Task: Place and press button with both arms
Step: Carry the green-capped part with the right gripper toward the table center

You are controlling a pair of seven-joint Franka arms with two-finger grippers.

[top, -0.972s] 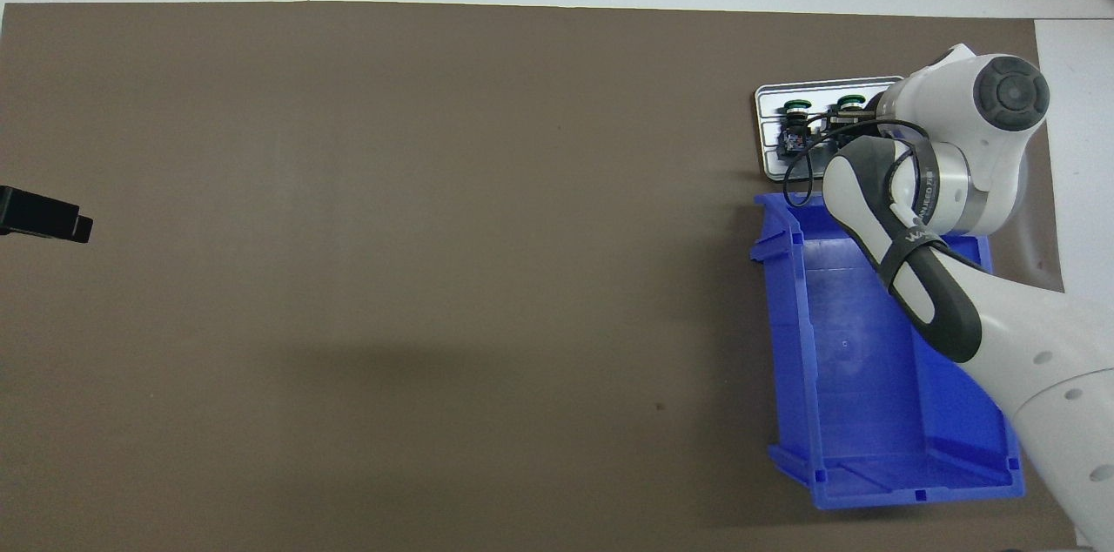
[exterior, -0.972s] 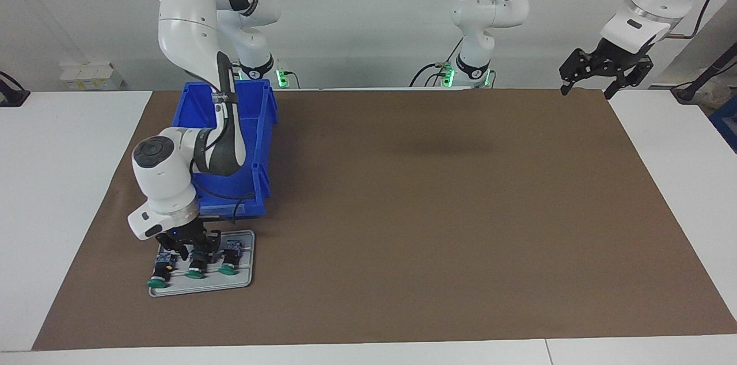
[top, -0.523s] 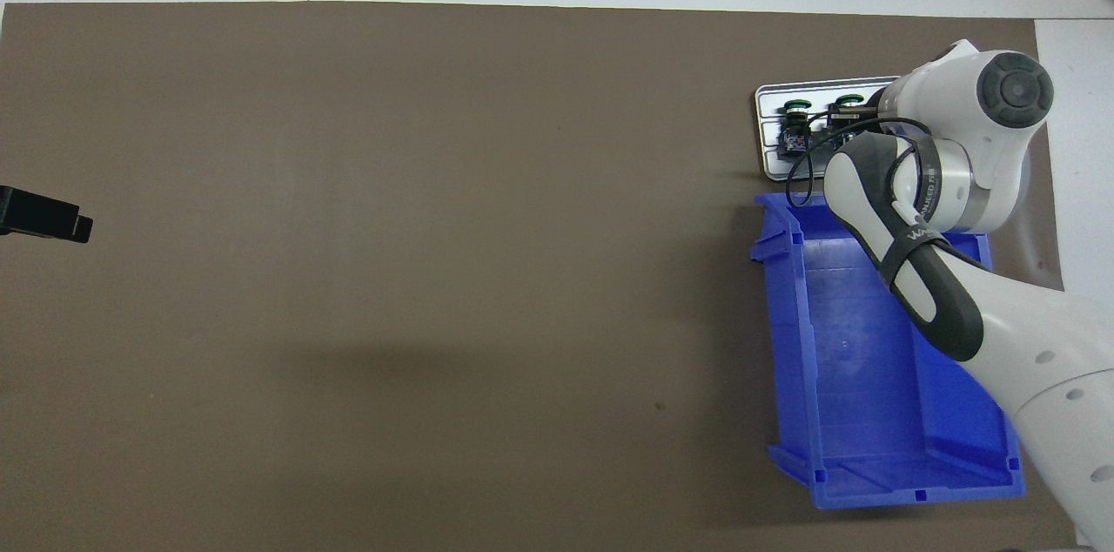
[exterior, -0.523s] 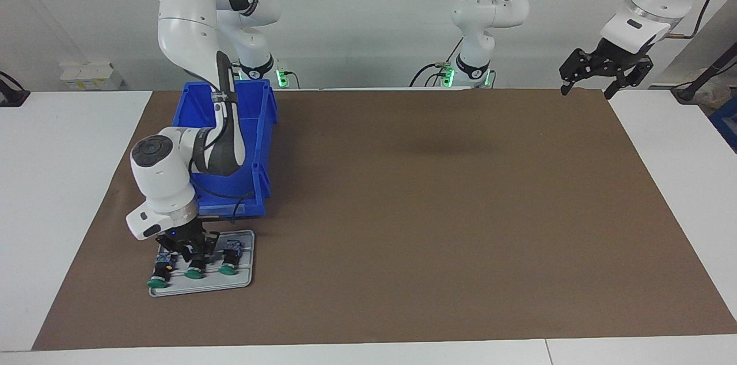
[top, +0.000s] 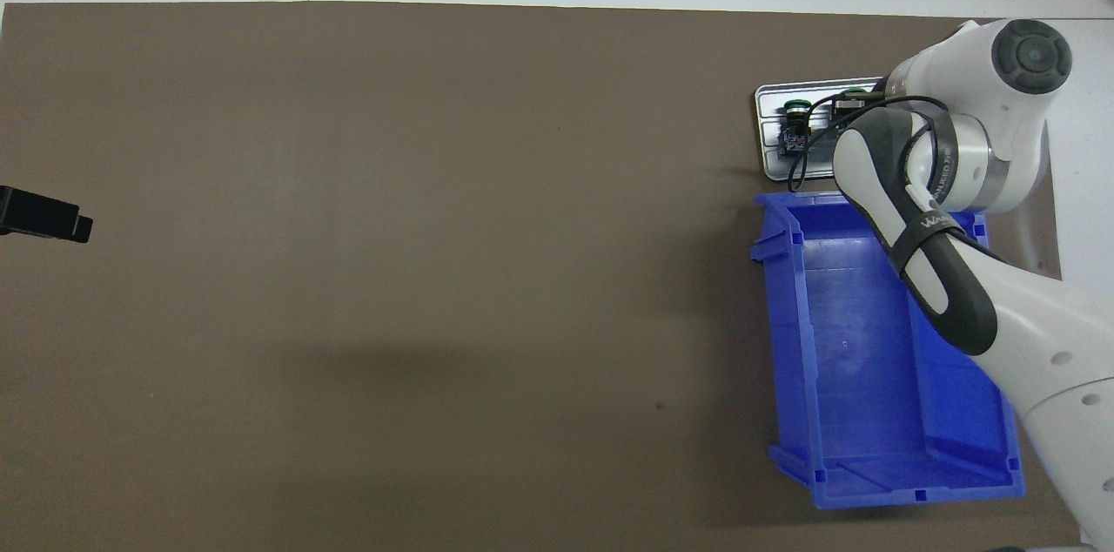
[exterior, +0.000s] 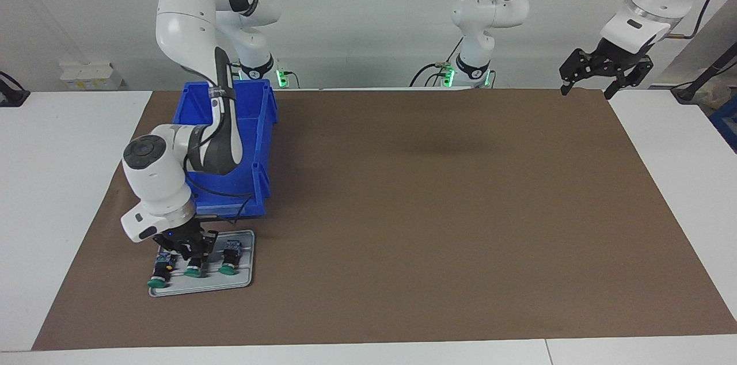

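Note:
Three green-capped buttons lie on their sides in a grey tray (exterior: 243,280) on the brown mat, at the right arm's end of the table. My right gripper (exterior: 194,254) points down into the tray and is shut on the middle button (exterior: 193,272). The other two buttons (exterior: 156,280) (exterior: 229,267) lie untouched on either side of it. In the overhead view the right wrist covers most of the tray (top: 763,104); one button (top: 794,109) shows clearly beside it. My left gripper (exterior: 604,74) hangs open and holds nothing, over the mat's corner at the left arm's end.
A blue open bin (exterior: 257,123) stands on the mat just nearer to the robots than the tray, and the right arm reaches over it (top: 788,343). The brown mat (exterior: 437,209) covers the table's middle, with white table around it.
The right gripper's fingers have closed on the middle button, and its wrist has shifted slightly up and toward its own end of the table. The left arm has barely moved.

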